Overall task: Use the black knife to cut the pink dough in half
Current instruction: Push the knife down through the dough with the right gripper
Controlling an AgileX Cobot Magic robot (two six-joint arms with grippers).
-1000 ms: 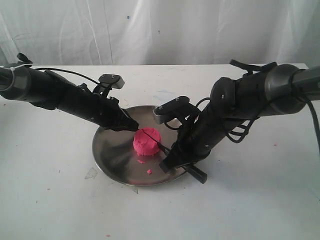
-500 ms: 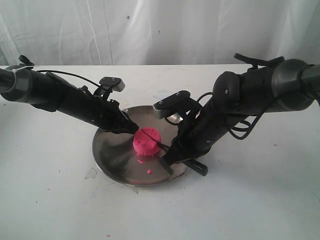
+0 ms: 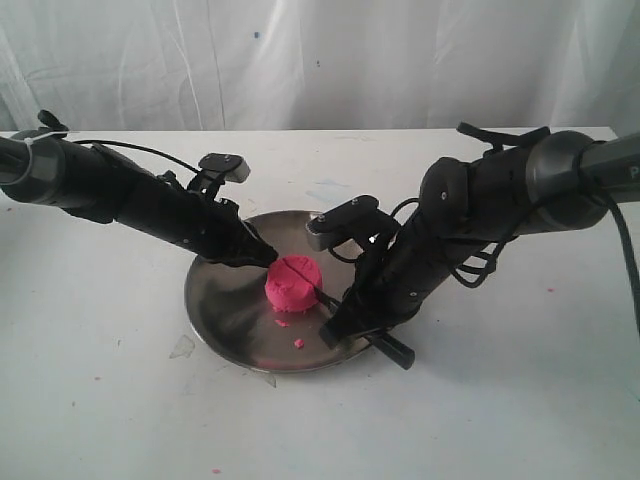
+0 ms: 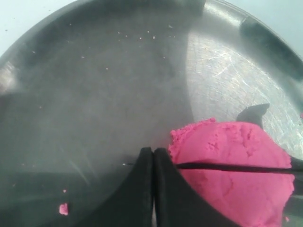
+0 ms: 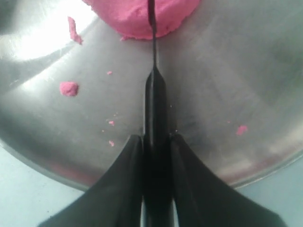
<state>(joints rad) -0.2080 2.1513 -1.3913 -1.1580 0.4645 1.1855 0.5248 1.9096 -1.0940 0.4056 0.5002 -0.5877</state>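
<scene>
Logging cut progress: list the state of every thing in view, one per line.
Bright pink soft dough lump: one lump, blade sunk across top.
Slim black knife: edge down in dough.
Right gripper: shut on knife handle.
Left gripper: shut, empty, beside dough.
Round steel plate: flat on table, pink crumbs scattered.

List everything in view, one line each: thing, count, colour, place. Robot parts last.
pink dough: one lump, bright pink, middle of the steel plate
black knife: one, black, handle in the right gripper, blade across the dough's top
steel plate: one, silver, centre of the table
pink crumbs: several, pink, scattered on the plate near the dough
table: one, white, under everything
curtain: one, white, behind the table
left gripper: one, black, shut, right beside the dough
right gripper: one, black, shut on the knife handle
</scene>
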